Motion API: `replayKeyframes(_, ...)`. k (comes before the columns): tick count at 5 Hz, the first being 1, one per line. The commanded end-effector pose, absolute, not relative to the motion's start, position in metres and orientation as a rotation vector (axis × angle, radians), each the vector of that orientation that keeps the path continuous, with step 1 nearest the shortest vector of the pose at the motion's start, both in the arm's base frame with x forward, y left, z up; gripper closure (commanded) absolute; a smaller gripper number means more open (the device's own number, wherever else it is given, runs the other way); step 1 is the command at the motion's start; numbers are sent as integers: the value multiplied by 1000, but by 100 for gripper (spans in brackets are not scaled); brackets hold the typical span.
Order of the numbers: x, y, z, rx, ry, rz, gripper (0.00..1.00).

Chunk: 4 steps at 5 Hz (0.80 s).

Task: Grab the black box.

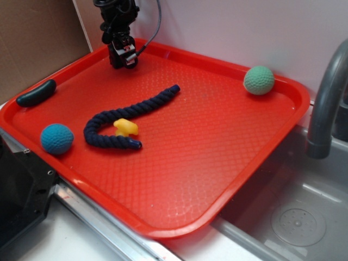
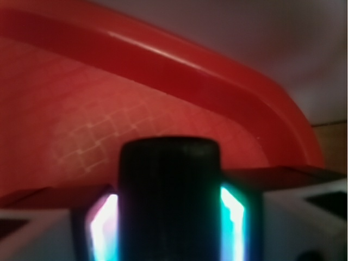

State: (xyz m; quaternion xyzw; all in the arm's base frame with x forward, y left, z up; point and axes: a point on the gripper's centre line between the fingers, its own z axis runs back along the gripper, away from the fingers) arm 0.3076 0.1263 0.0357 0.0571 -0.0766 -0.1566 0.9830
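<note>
One gripper (image 1: 124,61) | clamped on black box (image 2: 170,196) (far corner) | red tray (image 1: 217,179)

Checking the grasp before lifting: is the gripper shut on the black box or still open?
Shut on the black box: in the wrist view the gripper's fingers press both its sides.

Tool (image 1: 124,61) lowered; clamped on black box (image 2: 169,196)

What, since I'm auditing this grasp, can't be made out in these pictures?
- Wrist: whether the hand presses the black box; blur hides contact.
- Wrist: the box's lower part, cut off by the bottom edge.
- Exterior: the black box itself, lost against the dark hand.
- Exterior: the faucet, top cut off by the right edge.
</note>
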Motion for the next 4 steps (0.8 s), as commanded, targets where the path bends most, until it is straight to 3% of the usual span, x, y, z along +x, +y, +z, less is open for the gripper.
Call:
replayKeyframes(1,289,84,113,138,-292,-370,100)
replayKeyframes(2,269,56,147,76,-336,-335,100)
replayKeyframes(3,255,40,171,-55,-322,-274,100)
replayKeyframes(4,258,36,171,-94,-299,-271,100)
